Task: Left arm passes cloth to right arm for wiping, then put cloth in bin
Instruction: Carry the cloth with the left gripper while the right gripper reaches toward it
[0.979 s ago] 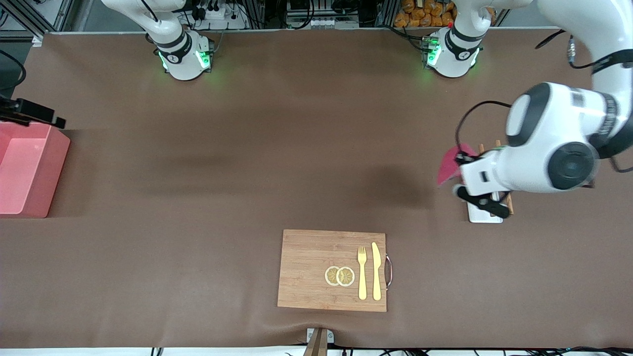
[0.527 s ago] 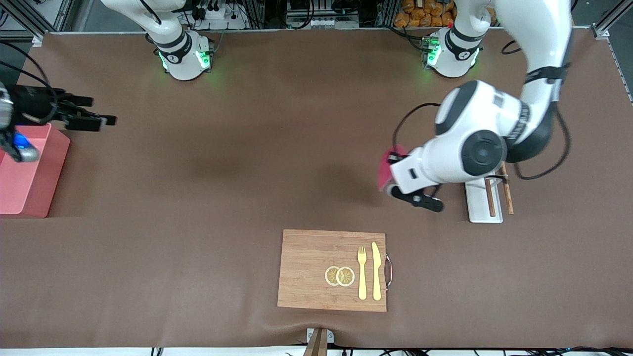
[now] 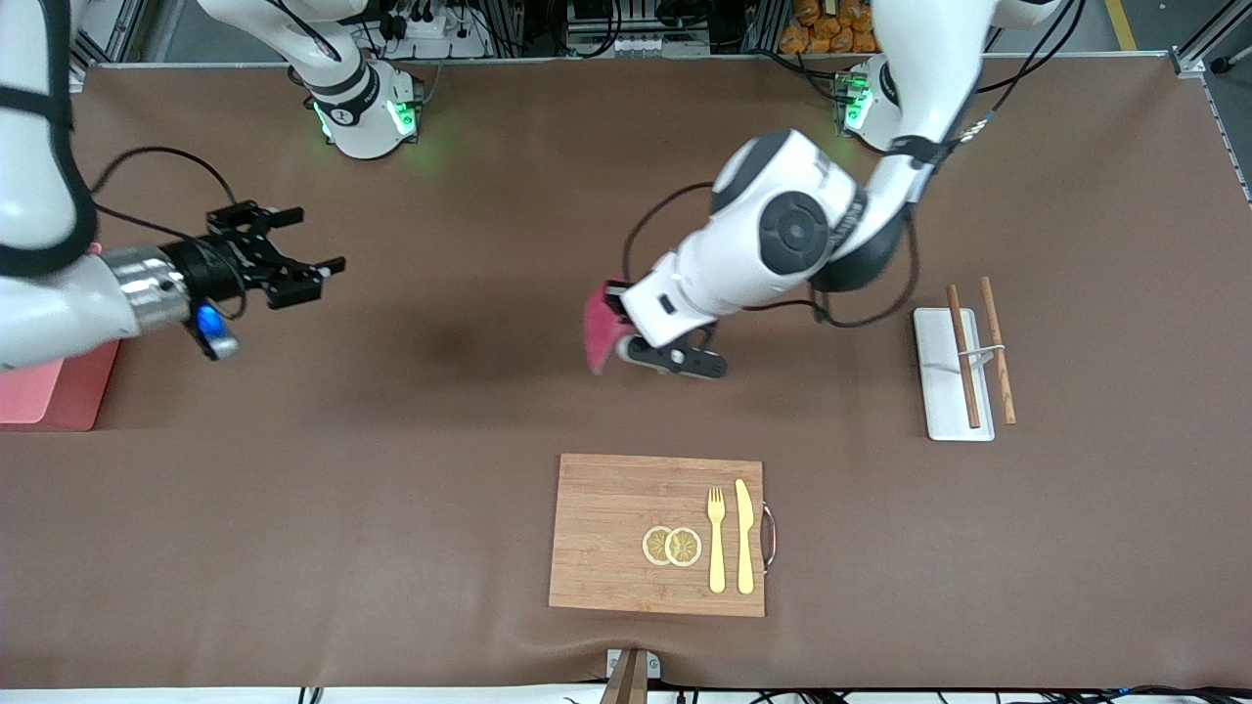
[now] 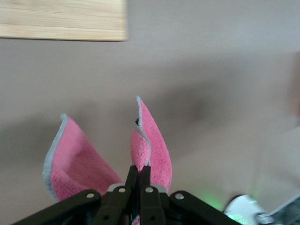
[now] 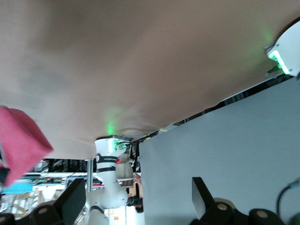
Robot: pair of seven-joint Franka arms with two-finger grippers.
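Observation:
My left gripper (image 3: 618,330) hangs over the middle of the table, shut on the magenta cloth (image 3: 599,328). In the left wrist view the black fingers (image 4: 132,177) pinch the cloth (image 4: 152,145), whose two folds stick out past them. My right gripper (image 3: 315,240), with silver wrist and blue light, is open and empty over the table toward the right arm's end, pointing at the cloth. In the right wrist view its fingers (image 5: 76,196) stand wide apart and the cloth (image 5: 18,140) shows at the edge. The pink bin (image 3: 44,396) sits at the right arm's end, mostly hidden under that arm.
A wooden board (image 3: 606,533) with two lemon slices (image 3: 672,546), a fork (image 3: 716,538) and a knife (image 3: 744,536) lies nearer the front camera. A white tray (image 3: 944,391) with chopsticks (image 3: 963,357) lies toward the left arm's end.
My left gripper has swung with the cloth from over the tray to over the table's middle. My right gripper has come from over the bin toward the middle.

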